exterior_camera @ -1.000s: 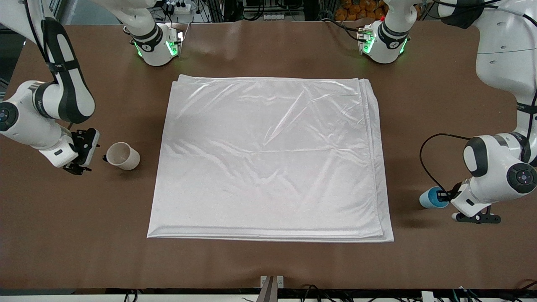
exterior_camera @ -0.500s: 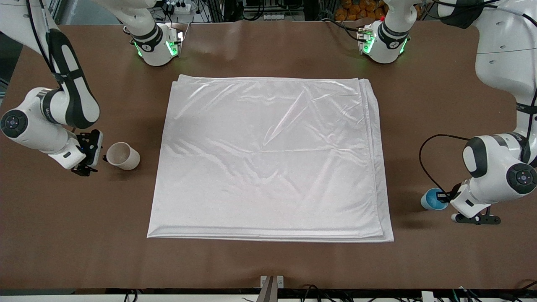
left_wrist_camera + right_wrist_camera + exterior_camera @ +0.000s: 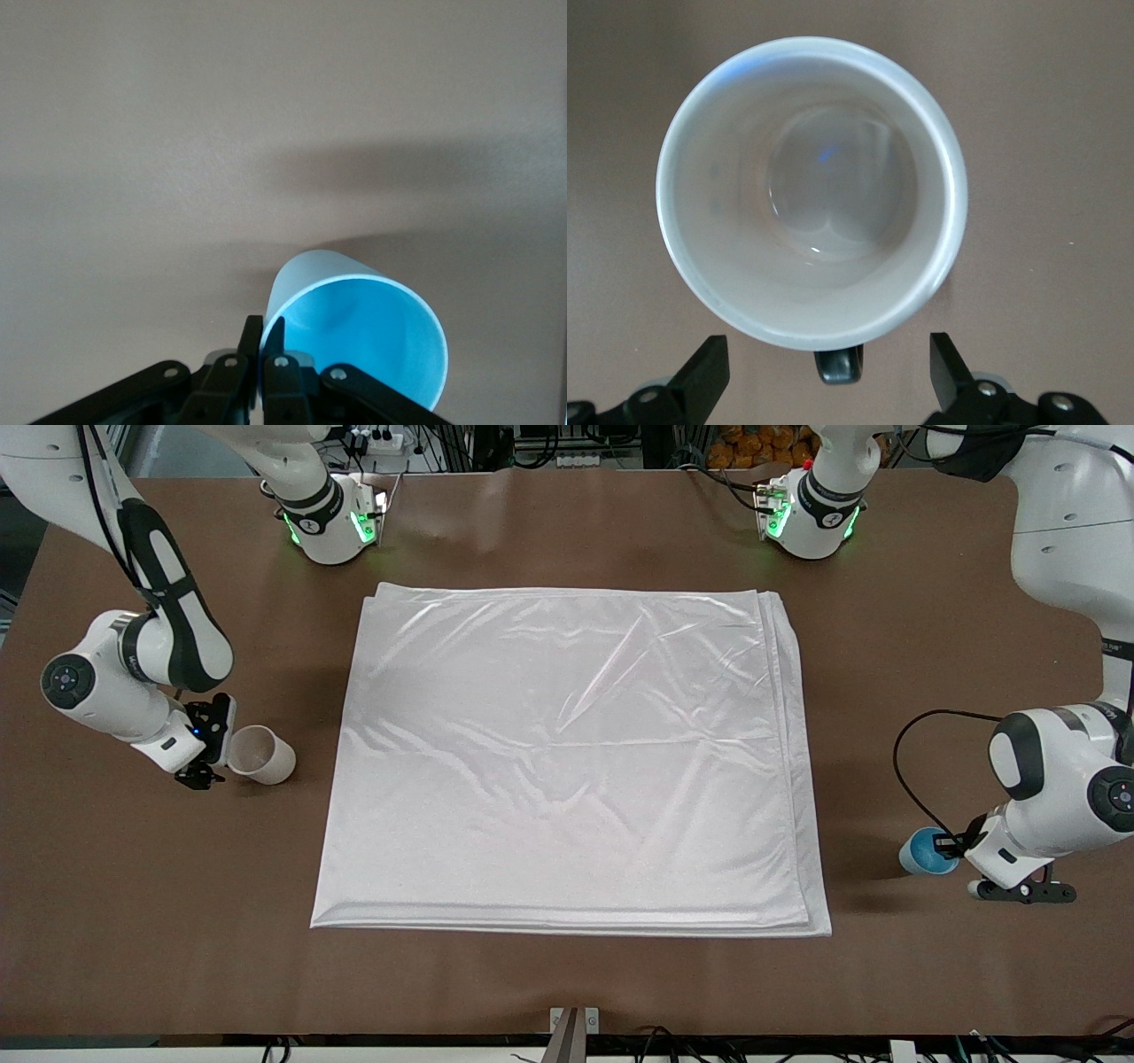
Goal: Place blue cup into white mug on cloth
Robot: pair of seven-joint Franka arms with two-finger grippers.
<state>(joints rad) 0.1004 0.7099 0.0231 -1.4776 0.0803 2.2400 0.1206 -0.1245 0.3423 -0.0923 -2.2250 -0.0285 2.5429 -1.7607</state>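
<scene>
The blue cup is at the left arm's end of the table, off the cloth. My left gripper is shut on its rim. In the left wrist view, one finger is inside and one outside the blue cup, pinched at my left gripper. The white mug sits on the bare table beside the cloth, toward the right arm's end. My right gripper is open at its black handle. In the right wrist view, the handle lies between the spread fingers of my right gripper, under the white mug.
The brown table surrounds the cloth, which is flat with light wrinkles and bears nothing. The two arm bases stand along the table's edge farthest from the front camera.
My right gripper has moved in toward the white mug and now straddles its handle. My left gripper has shifted slightly away from the cloth with the blue cup, which has turned.
</scene>
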